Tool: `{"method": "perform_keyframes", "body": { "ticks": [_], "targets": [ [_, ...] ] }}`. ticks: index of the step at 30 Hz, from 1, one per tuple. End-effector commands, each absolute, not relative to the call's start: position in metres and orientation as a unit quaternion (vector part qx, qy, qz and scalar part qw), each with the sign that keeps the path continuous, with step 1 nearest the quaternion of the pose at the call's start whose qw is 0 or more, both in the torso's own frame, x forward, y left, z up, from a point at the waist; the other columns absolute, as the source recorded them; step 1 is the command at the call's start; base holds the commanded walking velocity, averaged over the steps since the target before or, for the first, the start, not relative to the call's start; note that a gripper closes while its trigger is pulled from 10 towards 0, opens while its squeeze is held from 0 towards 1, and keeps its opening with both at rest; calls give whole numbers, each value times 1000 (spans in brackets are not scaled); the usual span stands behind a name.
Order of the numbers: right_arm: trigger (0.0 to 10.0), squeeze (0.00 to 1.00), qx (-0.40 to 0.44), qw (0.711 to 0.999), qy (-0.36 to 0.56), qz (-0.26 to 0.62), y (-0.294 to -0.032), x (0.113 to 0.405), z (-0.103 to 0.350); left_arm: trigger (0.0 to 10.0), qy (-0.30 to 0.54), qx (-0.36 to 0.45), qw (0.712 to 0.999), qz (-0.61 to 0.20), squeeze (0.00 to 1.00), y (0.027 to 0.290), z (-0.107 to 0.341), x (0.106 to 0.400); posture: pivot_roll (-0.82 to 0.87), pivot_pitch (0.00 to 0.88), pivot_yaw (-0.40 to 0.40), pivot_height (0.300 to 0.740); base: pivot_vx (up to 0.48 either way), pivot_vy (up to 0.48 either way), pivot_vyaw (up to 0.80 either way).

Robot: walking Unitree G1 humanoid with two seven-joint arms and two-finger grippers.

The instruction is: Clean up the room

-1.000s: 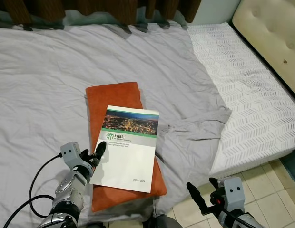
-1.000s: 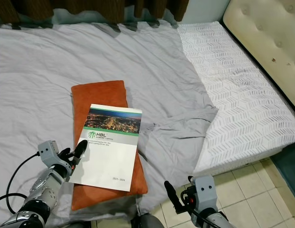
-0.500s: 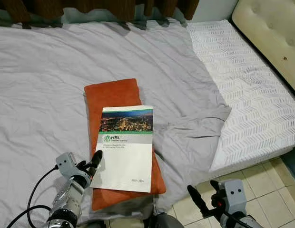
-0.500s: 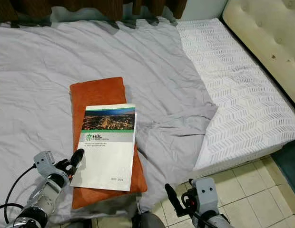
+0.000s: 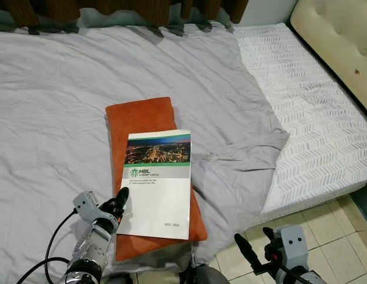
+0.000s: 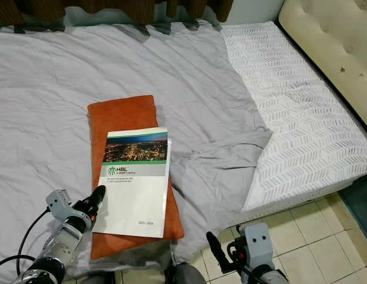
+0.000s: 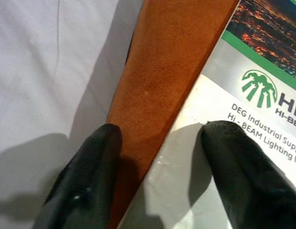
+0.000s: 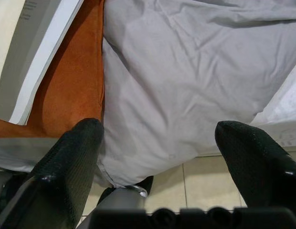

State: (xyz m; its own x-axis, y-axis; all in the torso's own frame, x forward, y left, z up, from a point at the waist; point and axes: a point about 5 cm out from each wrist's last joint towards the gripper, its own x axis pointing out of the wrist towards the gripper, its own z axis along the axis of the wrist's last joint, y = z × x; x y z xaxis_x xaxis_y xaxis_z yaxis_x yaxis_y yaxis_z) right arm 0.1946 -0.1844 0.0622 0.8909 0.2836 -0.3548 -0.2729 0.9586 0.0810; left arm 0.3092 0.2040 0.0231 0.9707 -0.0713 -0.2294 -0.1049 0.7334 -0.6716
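1. Left claw point(image 7: 160, 157) is spread wide at the booklet's point(image 5: 157, 180) edge, about halfway down its left side; nothing is gripped.
2. Right claw point(image 8: 162, 157) is held wide apart over the floor beside the bed, gripping nothing.
3. Booklet is laid on the cushion point(image 5: 142, 115).

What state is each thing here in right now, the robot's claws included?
Booklet: closed, flat on the cushion.
Cushion: lying on the sheet.
Sheet: rumpled, pulled off the mattress.
Mattress: partly bare.
Left gripper: open, straddling the booklet's edge.
Right gripper: open, holding nothing.
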Motion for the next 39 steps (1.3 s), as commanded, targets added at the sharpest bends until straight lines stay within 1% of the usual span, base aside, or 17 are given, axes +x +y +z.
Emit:
{"method": "perform_keyframes", "body": {
  "ticks": [1, 5, 6, 9, 14, 20, 22, 25, 26, 27, 28, 30, 32, 36, 37, 38, 39],
  "targets": [
    [10000, 0, 8, 972, 192, 133, -192, 189, 63, 0, 182, -388, 903, 9, 0, 190, -1, 291, -219, 386, -188, 740, 0, 0, 0],
    [10000, 0, 9, 972, 193, 132, -192, 189, 63, 0, 197, -397, 896, -2, 0, 186, -6, 287, -216, 383, -188, 740, 0, 0, 0],
    [10000, 0, 9, 972, 194, 132, -192, 189, 63, 0, 205, -412, 888, -6, 0, 183, -8, 285, -213, 380, -190, 740, 0, 0, 0],
    [10000, 0, 10, 972, 194, 131, -193, 189, 62, 0, 202, -427, 881, -11, 0, 181, -8, 285, -211, 375, -189, 740, 0, 0, 0],
    [10000, 0, 12, 972, 194, 130, -195, 192, 62, 0, 163, -458, 873, -44, 0, 182, -2, 286, -199, 364, -185, 740, 0, 0, 0],
    [10000, 0, 13, 973, 192, 130, -195, 194, 62, 0, 122, -448, 882, -81, 0, 195, 7, 282, -181, 351, -175, 740, 0, 0, 0],
    [10000, 0, 14, 973, 190, 129, -194, 197, 61, 0, 83, -437, 889, -108, 0, 209, 27, 280, -161, 341, -168, 740, 0, 0, 0],
    [10000, 0, 16, 973, 189, 129, -193, 198, 60, 0, 37, -437, 890, -124, 0, 217, 54, 280, -147, 337, -165, 740, 0, 0, 0],
    [10000, 0, 16, 973, 189, 129, -193, 198, 60, 0, 37, -437, 890, -124, 0, 217, 54, 280, -147, 337, -165, 740, 0, 0, 0],
    [10000, 0, 19, 973, 189, 130, -192, 200, 59, 0, 22, -418, 896, -148, 0, 215, 74, 277, -123, 335, -162, 740, 0, 0, 0],
    [10000, 0, 19, 973, 189, 130, -192, 200, 59, 0, 22, -418, 896, -148, 0, 215, 74, 277, -123, 335, -162, 740, 0, 0, 0],
    [10000, 0, 22, 973, 188, 134, -189, 202, 58, 0, 19, -377, 912, -162, 0, 210, 84, 276, -118, 335, -164, 740, 0, 0, 0],
    [10000, 0, 24, 972, 188, 137, -187, 204, 57, 0, 19, -369, 913, -175, 0, 205, 87, 274, -117, 335, -165, 740, 0, 0, 0],
    [10000, 0, 24, 972, 186, 139, -186, 205, 57, 0, 31, -354, 923, -150, 0, 204, 83, 275, -127, 336, -169, 740, 0, 0, 0],
    [10000, 0, 24, 973, 185, 138, -187, 206, 58, 4784, 42, -327, 933, -143, 0, 198, 83, 274, -130, 338, -170, 740, 0, 0, 0],
    [10000, 0, 23, 973, 185, 137, -187, 205, 58, 10000, 55, -308, 941, -131, 1000, 197, 81, 275, -132, 339, -171, 740, 0, 0, 0],
    [10000, 0, 23, 973, 185, 137, -187, 205, 58, 10000, 55, -308, 941, -131, 1000, 197, 81, 275, -132, 339, -171, 740, 0, 0, 0]
  ]
}}
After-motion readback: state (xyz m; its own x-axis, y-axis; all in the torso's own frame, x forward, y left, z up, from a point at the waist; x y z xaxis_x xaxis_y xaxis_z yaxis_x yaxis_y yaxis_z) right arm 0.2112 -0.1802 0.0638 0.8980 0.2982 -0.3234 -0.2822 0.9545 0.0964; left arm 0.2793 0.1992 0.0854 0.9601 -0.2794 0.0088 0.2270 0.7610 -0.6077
